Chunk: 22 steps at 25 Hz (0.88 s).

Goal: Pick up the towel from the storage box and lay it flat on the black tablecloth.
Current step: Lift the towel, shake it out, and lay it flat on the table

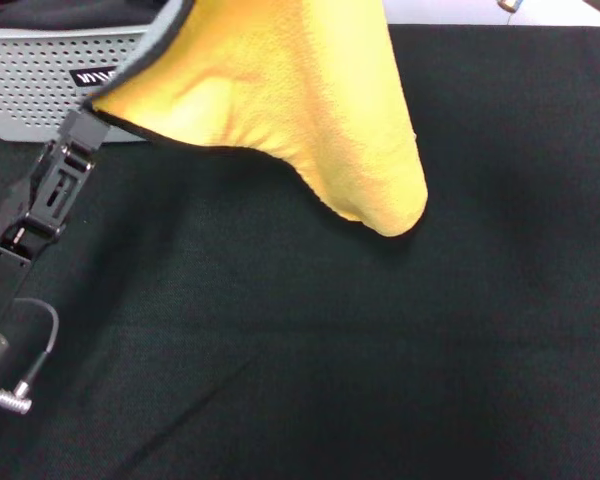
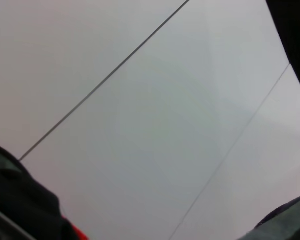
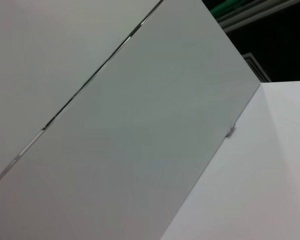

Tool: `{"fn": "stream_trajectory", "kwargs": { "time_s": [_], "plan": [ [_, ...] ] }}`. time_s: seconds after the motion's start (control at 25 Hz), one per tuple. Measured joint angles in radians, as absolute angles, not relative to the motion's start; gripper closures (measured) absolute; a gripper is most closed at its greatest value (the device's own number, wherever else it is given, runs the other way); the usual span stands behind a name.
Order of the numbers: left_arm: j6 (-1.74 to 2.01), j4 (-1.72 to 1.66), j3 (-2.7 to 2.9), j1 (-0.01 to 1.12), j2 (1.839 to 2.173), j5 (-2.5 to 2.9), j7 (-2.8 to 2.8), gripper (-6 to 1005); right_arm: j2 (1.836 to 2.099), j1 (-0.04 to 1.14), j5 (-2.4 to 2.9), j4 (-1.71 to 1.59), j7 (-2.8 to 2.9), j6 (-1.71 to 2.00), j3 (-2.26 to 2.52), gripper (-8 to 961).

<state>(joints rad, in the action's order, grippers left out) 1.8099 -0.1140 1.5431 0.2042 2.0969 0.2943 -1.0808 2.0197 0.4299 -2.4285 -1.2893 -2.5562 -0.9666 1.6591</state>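
Your left gripper [image 1: 88, 125] is part open at a black-edged corner of the towel [image 1: 280, 90], which hangs yellow-face-out just in front of the storage box [image 1: 40, 80], its low fold dangling over the black tablecloth [image 1: 380, 350]. It looks soft, light and floppy, so take a second corner to spread it. The right gripper is unseen; the towel's top is cut off, and both wrist views show only pale panels.

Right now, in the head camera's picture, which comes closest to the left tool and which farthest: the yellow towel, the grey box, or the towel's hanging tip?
1. The towel: its black-edged corner sits right at the left tool, upper left.
2. The storage box: just behind the tool, far left corner.
3. The towel's hanging tip: far to the right, over the black tablecloth.
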Motion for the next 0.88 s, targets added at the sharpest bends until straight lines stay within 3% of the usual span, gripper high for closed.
{"fn": "stream_trajectory", "kwargs": {
  "time_s": [0.88],
  "plan": [
    [1.804,-0.089,1.552,0.254,2.099,0.476,-0.884,517,2.022,0.417,-2.376,-1.313,-2.554,-0.912,1.644,945]
  ]
}}
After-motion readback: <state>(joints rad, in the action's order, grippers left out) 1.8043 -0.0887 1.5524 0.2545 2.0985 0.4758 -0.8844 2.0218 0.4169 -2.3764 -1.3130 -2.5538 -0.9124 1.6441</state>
